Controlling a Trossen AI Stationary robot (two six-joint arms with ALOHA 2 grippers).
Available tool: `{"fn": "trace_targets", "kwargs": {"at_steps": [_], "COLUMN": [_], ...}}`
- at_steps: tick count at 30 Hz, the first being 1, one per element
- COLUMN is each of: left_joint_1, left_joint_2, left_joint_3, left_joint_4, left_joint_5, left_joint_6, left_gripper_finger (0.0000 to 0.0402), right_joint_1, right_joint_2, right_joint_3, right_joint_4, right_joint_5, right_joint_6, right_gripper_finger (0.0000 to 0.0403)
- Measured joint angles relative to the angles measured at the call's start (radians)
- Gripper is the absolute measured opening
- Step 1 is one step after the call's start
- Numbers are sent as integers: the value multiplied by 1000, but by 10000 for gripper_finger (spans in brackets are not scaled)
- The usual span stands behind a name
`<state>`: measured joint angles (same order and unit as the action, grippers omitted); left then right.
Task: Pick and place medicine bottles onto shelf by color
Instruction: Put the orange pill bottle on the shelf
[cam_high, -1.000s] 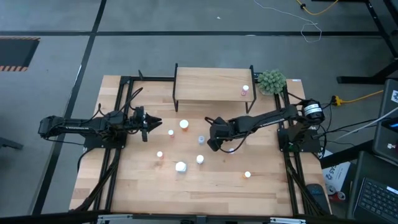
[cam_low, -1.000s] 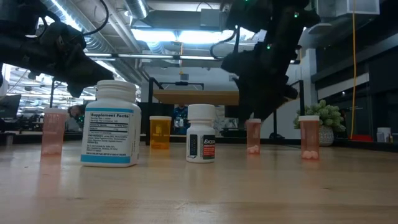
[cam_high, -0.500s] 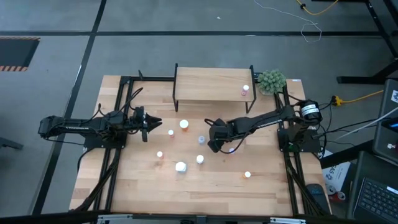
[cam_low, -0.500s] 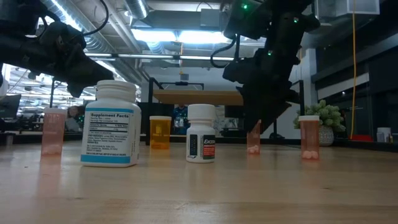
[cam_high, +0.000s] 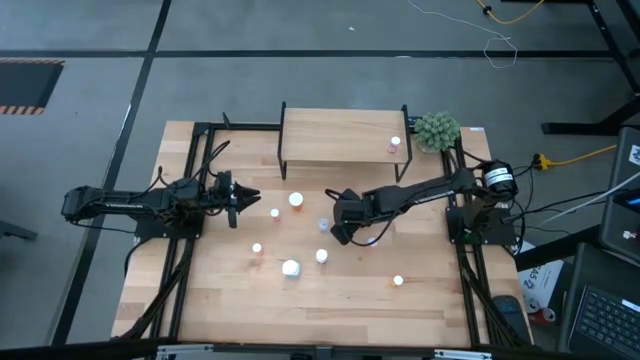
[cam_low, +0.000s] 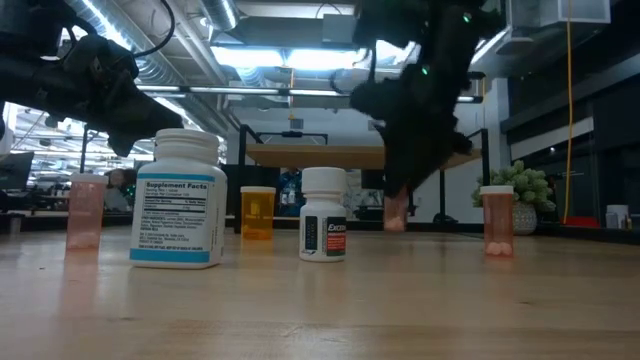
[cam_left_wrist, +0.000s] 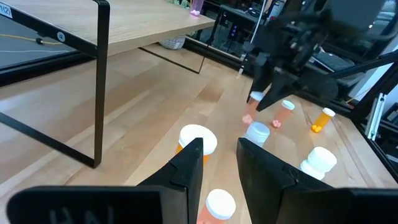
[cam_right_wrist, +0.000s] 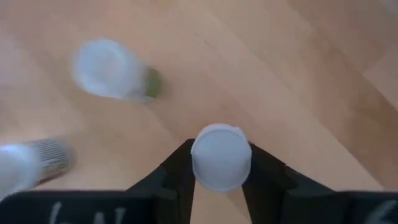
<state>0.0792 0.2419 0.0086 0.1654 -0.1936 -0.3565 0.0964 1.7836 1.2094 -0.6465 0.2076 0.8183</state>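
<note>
Right pincer (cam_right_wrist: 221, 180) clamps a small pink, white-capped medicine bottle (cam_right_wrist: 221, 157) off the table

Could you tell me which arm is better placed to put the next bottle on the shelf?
The right one, probably. Its tool is shut on a pink bottle, lifted off the table in front of the shelf. The left tool waits empty at the table's left side.

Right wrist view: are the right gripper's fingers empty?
No: the right gripper has its fingers closed on either side of a white-capped bottle above the wooden table.
</note>
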Motion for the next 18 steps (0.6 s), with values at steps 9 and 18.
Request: {"fn": "trace_targets", "kwargs": {"at_steps": [9, 18], "left_joint_1": [0, 0], "left_joint_2": [0, 0], "left_joint_3": [0, 0], "left_joint_4": [0, 0], "left_joint_5": [0, 0], "left_joint_6": [0, 0], "left_gripper_finger": [93, 93], "right_joint_1": [-67, -249], "right_joint_2": [0, -2], "right_joint_3": [293, 697], "right_joint_4": [-214, -447], "right_joint_5": [42, 44], "right_joint_6": [-241, -388], "right_gripper_finger": [103, 112]}}
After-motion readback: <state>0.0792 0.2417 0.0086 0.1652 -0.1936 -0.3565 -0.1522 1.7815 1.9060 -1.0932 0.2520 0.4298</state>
